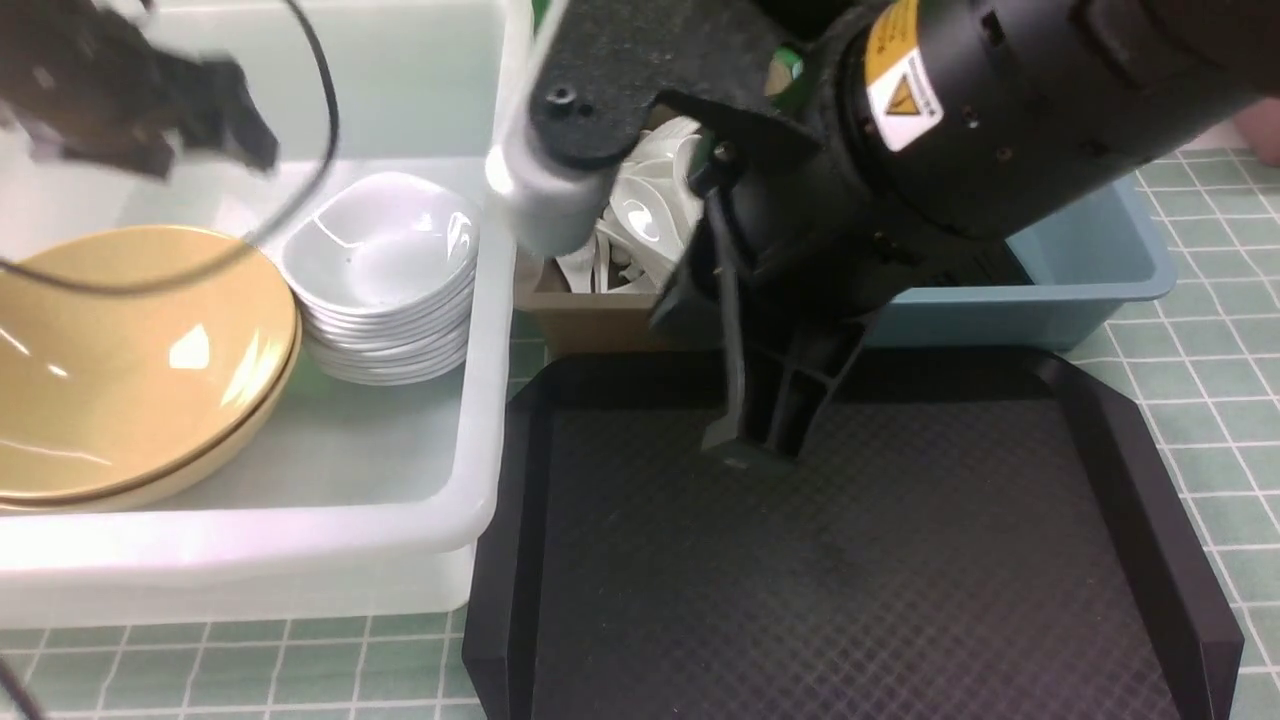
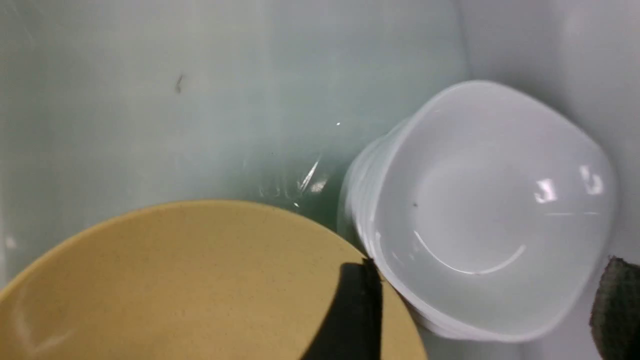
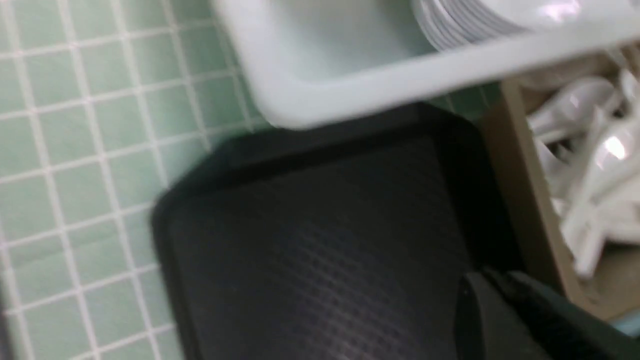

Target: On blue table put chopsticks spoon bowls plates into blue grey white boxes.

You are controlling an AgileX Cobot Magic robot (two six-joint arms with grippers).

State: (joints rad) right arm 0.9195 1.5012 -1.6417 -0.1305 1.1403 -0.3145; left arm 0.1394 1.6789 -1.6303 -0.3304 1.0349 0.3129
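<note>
At ten o'clock in the front view the left hand (image 1: 190,110) hovers, blurred, over the large translucent white plastic tub (image 1: 485,400). The wrist view shows its fingers (image 2: 356,310) spread apart, holding nothing. In the tub lie the wide, glossy tan-yellow bowls (image 1: 120,370), nested, with a stack of small rounded-square white dishes (image 1: 385,250) just beside them at three o'clock. Next, the grey-brown box (image 1: 590,322) holds glossy white soup spoons (image 1: 645,215). The right hand (image 1: 765,420) hangs over the twelve o'clock edge of the black diamond-textured tray (image 1: 850,560); it is nearly closed. At two o'clock the blue rectangular box (image 1: 1000,318) sits on the pale green-blue tiled bench (image 1: 1200,360). Black chopsticks are partly in view in the blue box. The sorting looks nearly done. The left hand seems to be at a release, and the next move calls for a straight lift clear of the tub walls.
</note>
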